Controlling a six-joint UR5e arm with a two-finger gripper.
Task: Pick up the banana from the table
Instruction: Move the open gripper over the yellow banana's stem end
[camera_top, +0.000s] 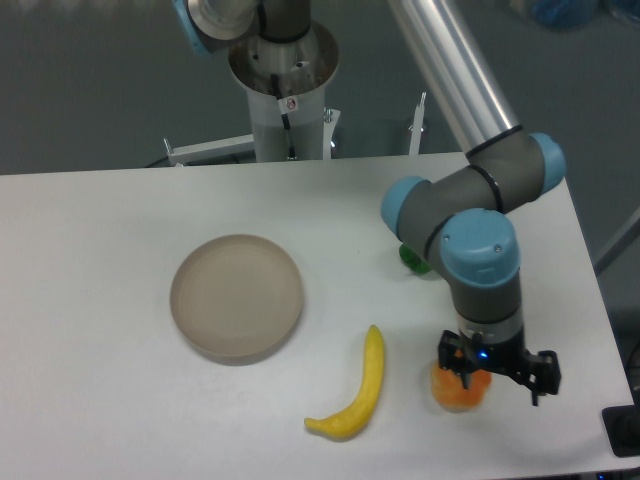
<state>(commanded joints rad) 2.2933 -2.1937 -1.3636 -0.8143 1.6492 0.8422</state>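
**Banana lies free near the front edge, claw off to its right**

Banana (358, 394), bright yellow and curved, rests flat on the white surface (100, 240) close to the front edge, its thick end toward the front and its slim tip pointing away from that edge. Nothing touches it. The round beige plate (237, 296) sits just beyond it, toward the left and apart from it. The claw (497, 372) hangs toward the front right corner, right over the lumpy orange fruit (457, 390), which lies near the banana on its right. The claw's fingers are spread apart. A green object (410, 258) peeks out behind the arm, farther toward the back edge.
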